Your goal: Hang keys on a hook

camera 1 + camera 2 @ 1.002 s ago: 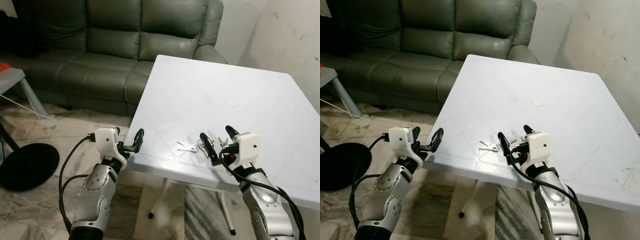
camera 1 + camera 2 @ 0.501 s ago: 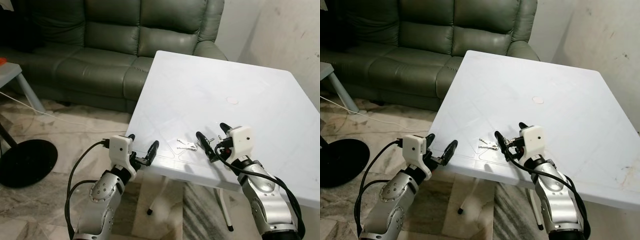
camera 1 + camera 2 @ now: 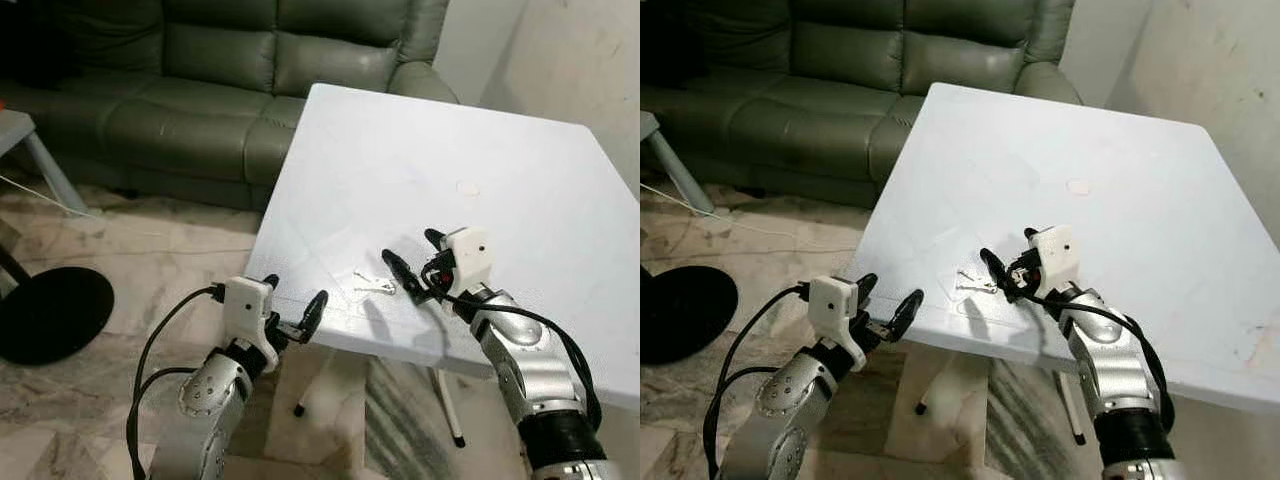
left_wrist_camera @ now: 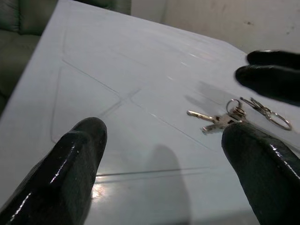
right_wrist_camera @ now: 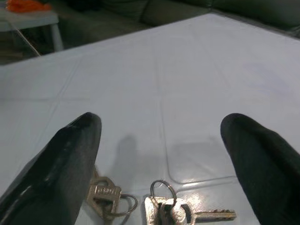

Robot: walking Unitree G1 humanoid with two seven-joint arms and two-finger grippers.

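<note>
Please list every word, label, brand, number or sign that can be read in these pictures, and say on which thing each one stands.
None can be read.
The brass key among the keys on the white table bears stamped marks on its head, too blurred to read.
The right gripper hangs open above them; the left gripper, open, is at the table's edge.

Right end effector [image 3: 418, 262] has moved farther onto the worktop [image 3: 520, 180], away from the near edge, and now sits over the keys [image 3: 376, 288] with its open fingers straddling them; before it was at their right, closer to the edge. Left end effector [image 3: 292, 305] shifted right along the near edge, from off the worktop's left corner to just below the edge, nearer the keys, fingers apart.
</note>
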